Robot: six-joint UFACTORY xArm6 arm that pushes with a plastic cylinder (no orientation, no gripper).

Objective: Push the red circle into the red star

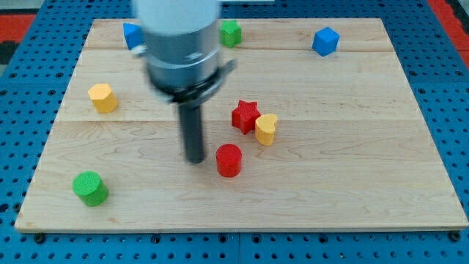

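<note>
Red circle [229, 160]: on table [352, 183], just below red star [245, 116]; my tip [195, 160] at its left, no jaws fitted; best swing beneath it, push upward, sparing yellow block [266, 129].

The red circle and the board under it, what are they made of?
The red circle looks like plastic, maybe 3D-printed: solid even colour, matte, with faint ridges on its side. The board looks like pale wood: grain streaks and plank seams run across it, with a smooth, low-sheen finish.
</note>
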